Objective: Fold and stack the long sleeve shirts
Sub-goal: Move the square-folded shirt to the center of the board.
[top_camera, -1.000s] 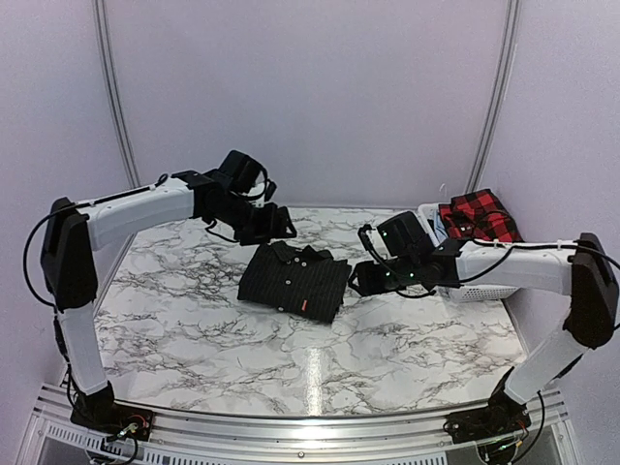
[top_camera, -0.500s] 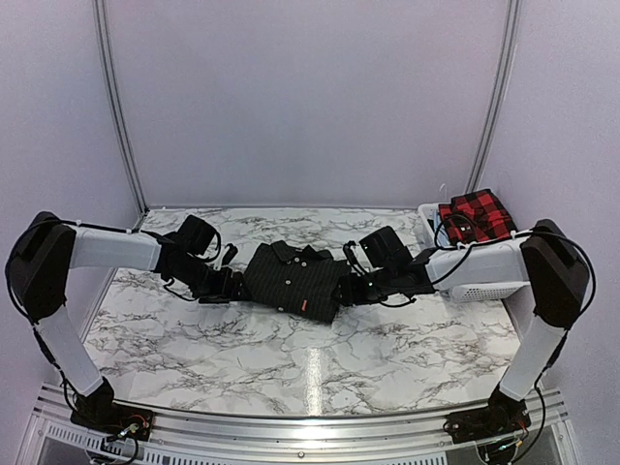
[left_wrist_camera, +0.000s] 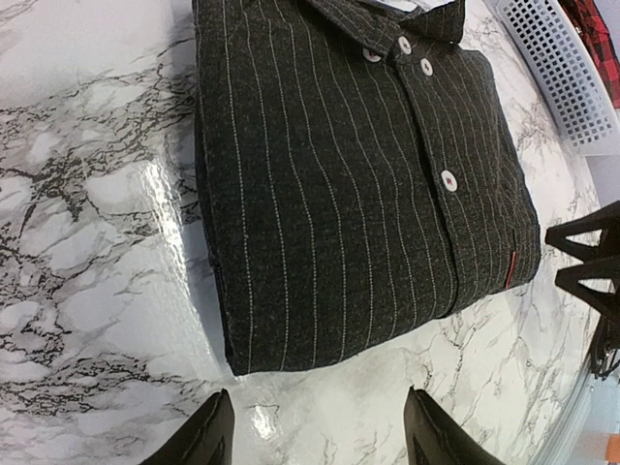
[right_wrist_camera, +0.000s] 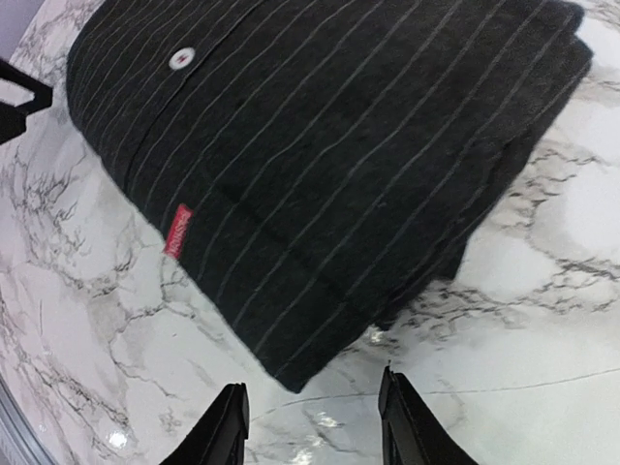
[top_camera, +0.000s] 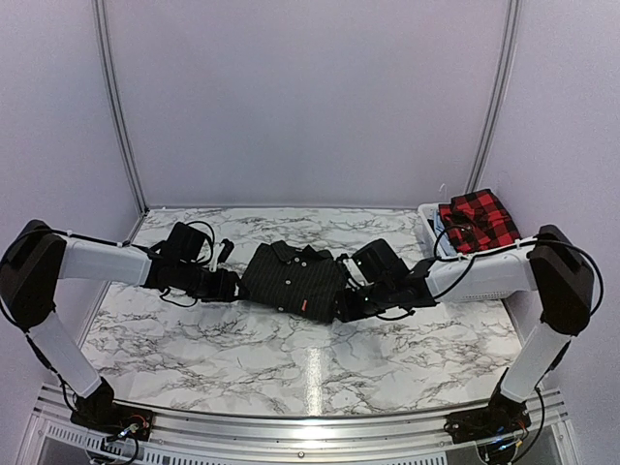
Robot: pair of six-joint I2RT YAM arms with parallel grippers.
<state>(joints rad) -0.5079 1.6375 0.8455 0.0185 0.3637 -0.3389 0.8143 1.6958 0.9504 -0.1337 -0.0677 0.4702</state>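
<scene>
Top external view: on the marble table the folded black shirt lies at centre, with the left gripper just beside its 9 o'clock edge and the right gripper just beside its 4 o'clock corner. Both wrist views show the fingers spread over bare marble, gripping nothing. Farther off at 2 o'clock, the checked shirt rests in the basket.

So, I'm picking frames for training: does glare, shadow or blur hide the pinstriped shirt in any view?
Top external: glare streak on the marble table, clear of the pinstriped shirt. Left wrist: shiny patches beside it, stripes and buttons sharp. Right wrist: slightly blurred, dark shadow under its folded edge.
</scene>
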